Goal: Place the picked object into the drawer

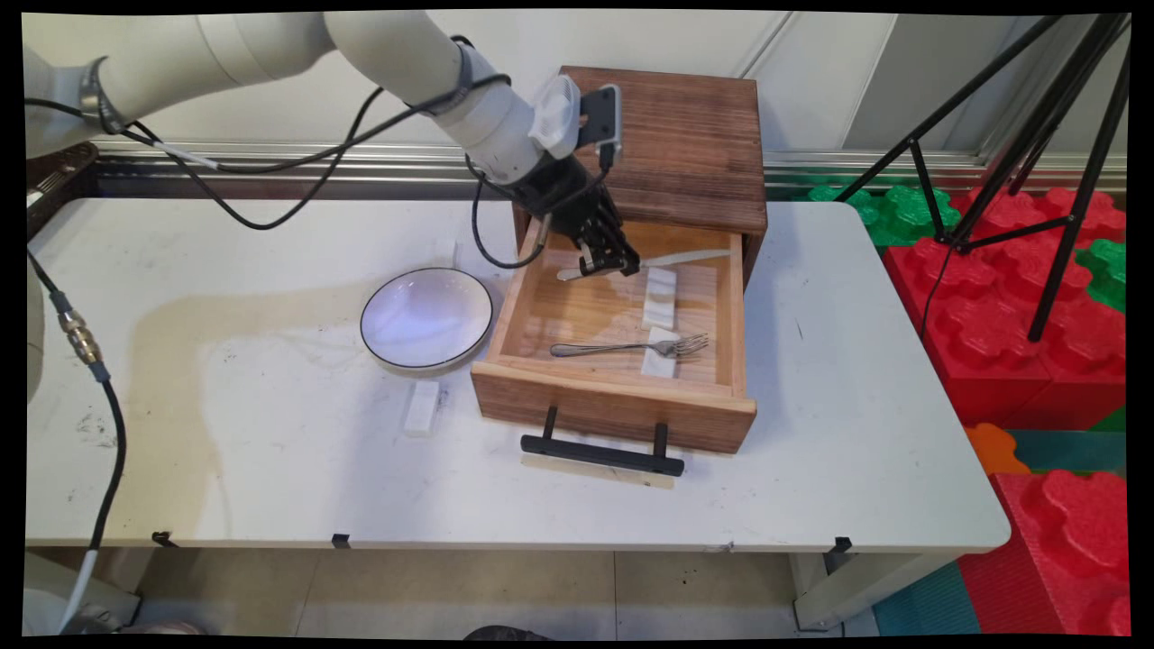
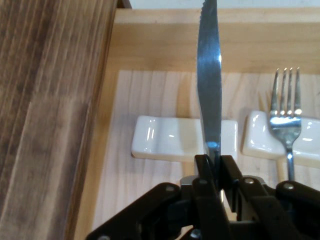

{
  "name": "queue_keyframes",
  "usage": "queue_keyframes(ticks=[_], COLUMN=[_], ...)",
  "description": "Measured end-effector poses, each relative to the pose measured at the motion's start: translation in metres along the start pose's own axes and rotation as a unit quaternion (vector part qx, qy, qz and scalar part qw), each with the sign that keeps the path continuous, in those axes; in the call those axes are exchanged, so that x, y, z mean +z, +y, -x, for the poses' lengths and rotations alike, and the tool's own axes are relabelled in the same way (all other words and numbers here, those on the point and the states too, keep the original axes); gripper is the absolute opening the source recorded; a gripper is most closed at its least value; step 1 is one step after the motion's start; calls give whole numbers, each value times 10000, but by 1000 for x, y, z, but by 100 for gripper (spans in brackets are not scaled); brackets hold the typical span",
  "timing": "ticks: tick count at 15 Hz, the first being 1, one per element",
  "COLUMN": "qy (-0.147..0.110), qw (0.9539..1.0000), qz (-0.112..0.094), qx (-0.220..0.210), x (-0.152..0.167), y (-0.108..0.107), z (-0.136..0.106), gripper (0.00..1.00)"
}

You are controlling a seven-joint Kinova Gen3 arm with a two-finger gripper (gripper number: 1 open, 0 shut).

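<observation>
A: What was found in the drawer (image 1: 622,406), from its front wall back?

B: A fork (image 1: 631,347) was laid across a white rest (image 1: 661,353); behind it another rest (image 1: 659,297) was seen. Farthest back, a knife (image 1: 685,258) was clamped at its handle by the closed end effector (image 1: 609,264).

A: How would it be judged to handle?

B: Stiff, light, slippery steel; best gripped at the handle. A plate (image 1: 426,317) was left beside the drawer on the counter (image 1: 270,433).

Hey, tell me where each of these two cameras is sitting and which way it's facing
Main view: fixed above the table's near side, looking down across it toward the wall; shows the arm and gripper over the open drawer.
Hand view: on the hand, looking along the gripper into the drawer; shows linkage and fingers.
Shared: knife, fork, two white rests.
</observation>
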Motion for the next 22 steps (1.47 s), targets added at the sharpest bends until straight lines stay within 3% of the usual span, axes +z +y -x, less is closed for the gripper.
queue_keyframes(ticks=[9, 20, 21, 22], qy=[-189, -314, -321, -324], qw=[9997, 9993, 9993, 9993], qz=[1, 9, 9, 9], qx=[152, 214, 213, 212], x=[35, 55, 55, 56], y=[-11, -18, -18, -19], z=[13, 25, 26, 26], gripper=[0, 0, 100, 100])
